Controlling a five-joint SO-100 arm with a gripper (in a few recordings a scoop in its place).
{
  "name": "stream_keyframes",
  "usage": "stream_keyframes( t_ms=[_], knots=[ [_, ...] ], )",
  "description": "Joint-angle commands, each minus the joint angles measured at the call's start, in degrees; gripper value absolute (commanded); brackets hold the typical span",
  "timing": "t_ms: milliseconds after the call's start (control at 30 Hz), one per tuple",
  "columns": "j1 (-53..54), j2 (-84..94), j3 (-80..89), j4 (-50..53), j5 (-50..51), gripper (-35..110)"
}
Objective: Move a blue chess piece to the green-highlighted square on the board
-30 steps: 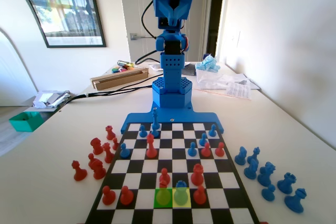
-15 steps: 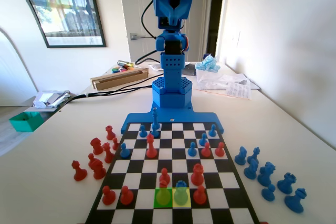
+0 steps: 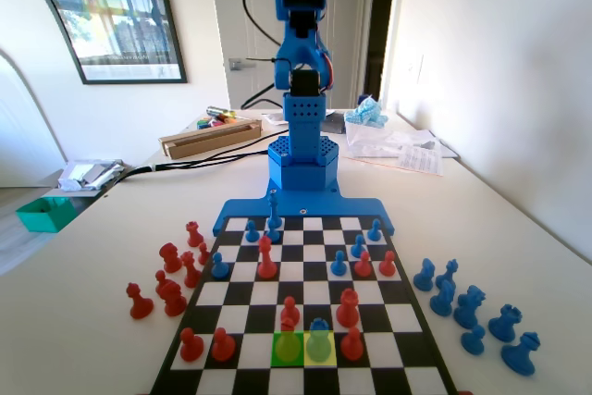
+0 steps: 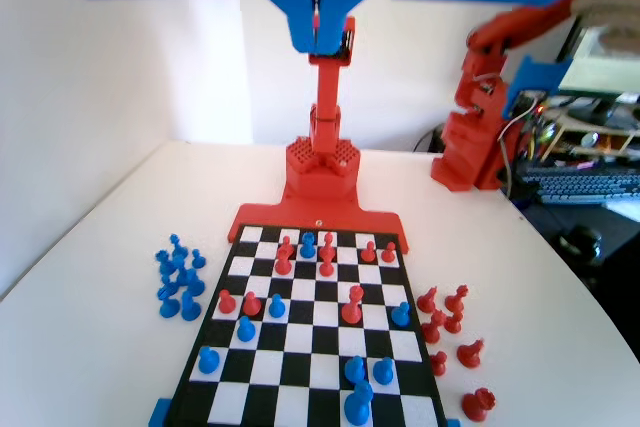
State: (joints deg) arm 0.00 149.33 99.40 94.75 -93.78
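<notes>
The blue chess piece (image 3: 319, 338), a broad-topped one that looks greenish, stands on the yellow-tinted square (image 3: 320, 354) in the near part of the board (image 3: 416, 349) in the fixed view. Just left of it is the green-highlighted square (image 3: 288, 355), with a tinted pawn on it. In the wrist view that blue piece (image 4: 308, 244) sits near the board's far end, beside a red pawn (image 4: 328, 245). My gripper (image 4: 317, 32) hangs high above the board, shut, with nothing between its jaws. The blue arm (image 3: 301, 127) stands raised at the board's far end.
Captured red pieces (image 3: 166, 284) cluster on the table left of the board in the fixed view, captured blue pieces (image 3: 472, 312) on the right. Red and blue pieces are scattered over the board. A cardboard box (image 3: 208, 136), papers and a green tray (image 3: 46, 213) lie behind.
The arm's upper part with the gripper has lifted higher and further back. No piece on the board has moved.
</notes>
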Motion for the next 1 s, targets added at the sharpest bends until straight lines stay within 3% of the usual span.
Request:
stream_keyframes(
  t_ms=[0,500,967],
  knots=[
    [2.02,-8.09,-6.59,0.18,-0.88,2],
    [9.93,-38.14,-15.64,-6.68,1.93,4],
    [11.16,-64.25,-21.88,-19.42,7.12,8]
  ],
)
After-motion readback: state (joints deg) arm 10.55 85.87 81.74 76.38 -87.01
